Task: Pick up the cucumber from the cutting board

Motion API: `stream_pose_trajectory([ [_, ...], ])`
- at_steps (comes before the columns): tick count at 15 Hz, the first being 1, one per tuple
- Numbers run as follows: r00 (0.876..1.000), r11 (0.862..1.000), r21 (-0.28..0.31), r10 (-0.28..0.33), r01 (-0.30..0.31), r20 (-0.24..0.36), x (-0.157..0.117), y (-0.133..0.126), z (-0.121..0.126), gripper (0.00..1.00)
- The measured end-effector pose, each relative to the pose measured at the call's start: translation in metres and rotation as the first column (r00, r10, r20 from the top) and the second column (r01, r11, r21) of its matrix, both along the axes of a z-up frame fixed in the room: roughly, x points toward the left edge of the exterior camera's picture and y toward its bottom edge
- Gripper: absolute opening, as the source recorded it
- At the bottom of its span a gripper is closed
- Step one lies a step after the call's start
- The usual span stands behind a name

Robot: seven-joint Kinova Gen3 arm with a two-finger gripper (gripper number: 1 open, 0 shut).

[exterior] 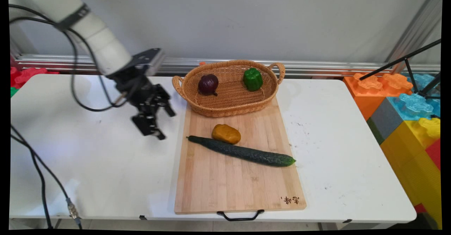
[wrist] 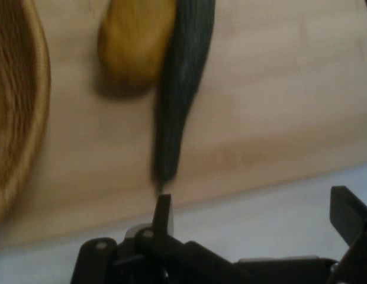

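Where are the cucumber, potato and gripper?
cucumber [exterior: 243,152]: main view, mid-body.
potato [wrist: 135,41]: hand view, its centre.
gripper [exterior: 162,124]: main view, midway between fingertips.

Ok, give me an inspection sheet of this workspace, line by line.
Surface: white table, a few dark specks at right.
Things: wooden cutting board carrying a cucumber and a potato touching it; wicker basket on the board's far end holds a red onion and a green pepper.
Clutter: nothing seen.
Tool: open, empty, above the table left of the board, nearest the cucumber's tip.
Cables: black cables hang from the arm.
Surroundings: grey wall, big coloured blocks, a black stand.
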State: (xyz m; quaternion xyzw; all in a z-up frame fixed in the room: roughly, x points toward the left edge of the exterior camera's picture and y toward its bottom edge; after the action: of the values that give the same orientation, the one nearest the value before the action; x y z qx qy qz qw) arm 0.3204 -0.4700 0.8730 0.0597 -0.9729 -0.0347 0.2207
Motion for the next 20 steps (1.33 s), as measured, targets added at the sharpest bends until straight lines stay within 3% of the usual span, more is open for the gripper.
stream_pose_trajectory([
  [5,0.995,1.0,-0.013,-0.012,0.011,-0.101,-0.08,-0.009,-0.015,1.0],
  [9,0.992,1.0,0.005,-0.025,0.025,-0.127,-0.128,-0.015,-0.038,1.0],
  [20,0.991,0.997,-0.008,-0.073,0.072,-0.11,-0.225,-0.039,-0.105,1.0],
])
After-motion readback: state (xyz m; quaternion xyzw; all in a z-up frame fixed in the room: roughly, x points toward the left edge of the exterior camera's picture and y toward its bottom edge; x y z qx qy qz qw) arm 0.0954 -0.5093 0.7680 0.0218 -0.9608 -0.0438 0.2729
